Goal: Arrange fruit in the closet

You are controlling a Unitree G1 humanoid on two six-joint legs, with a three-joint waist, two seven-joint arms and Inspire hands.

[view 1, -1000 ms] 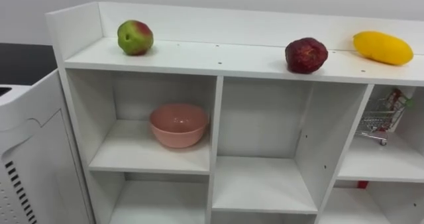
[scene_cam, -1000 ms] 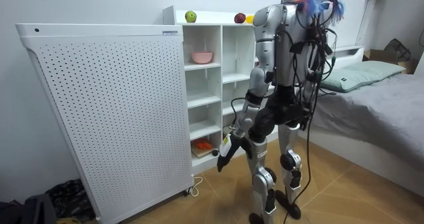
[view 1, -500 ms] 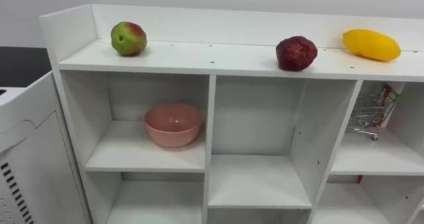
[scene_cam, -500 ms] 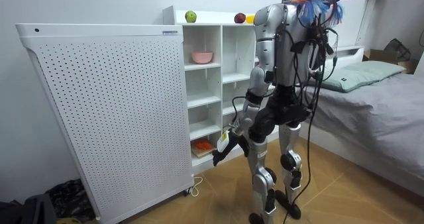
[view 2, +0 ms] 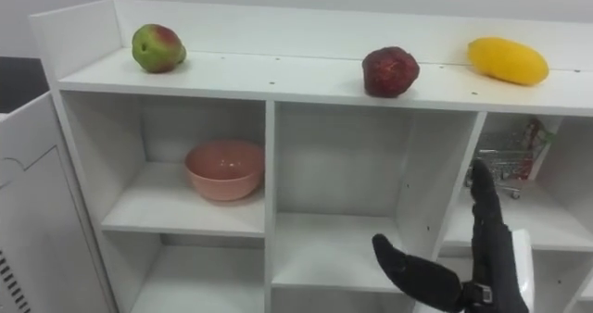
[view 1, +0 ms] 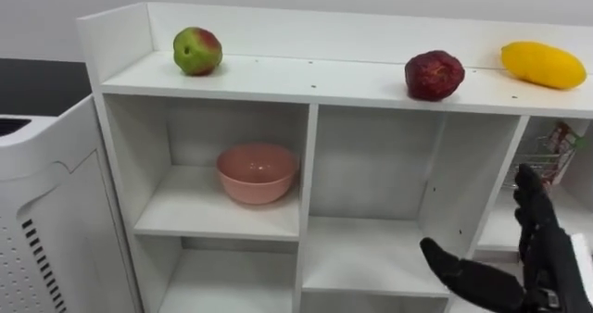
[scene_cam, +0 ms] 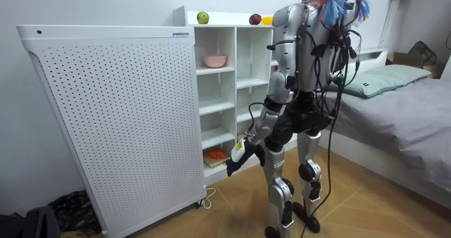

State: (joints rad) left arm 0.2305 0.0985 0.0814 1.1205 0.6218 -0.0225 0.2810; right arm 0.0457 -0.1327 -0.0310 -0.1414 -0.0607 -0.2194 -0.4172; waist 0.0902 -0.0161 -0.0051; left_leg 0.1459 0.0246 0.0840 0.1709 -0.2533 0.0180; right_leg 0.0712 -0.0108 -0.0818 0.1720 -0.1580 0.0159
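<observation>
Your right hand [view 1: 542, 262] is empty, fingers straight. Cup the dark red fruit [view 1: 434, 75] at the closet's [view 1: 315, 81] top front edge. It is probably light and rolls easily.

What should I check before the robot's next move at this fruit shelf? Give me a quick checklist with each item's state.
1. Right hand open and holding nothing: ok. It is held up before the shelf's lower right.
2. Left hand free: ok. It hangs low by the lower shelves.
3. Fruit free to grasp: ok. The apple, dark red fruit and yellow fruit lie well apart on the top board.
4. Pink bowl upright with nothing showing in it: ok.
5. Right hand clear of the small cart: ok. The cart shows just past the fingertips.
</observation>
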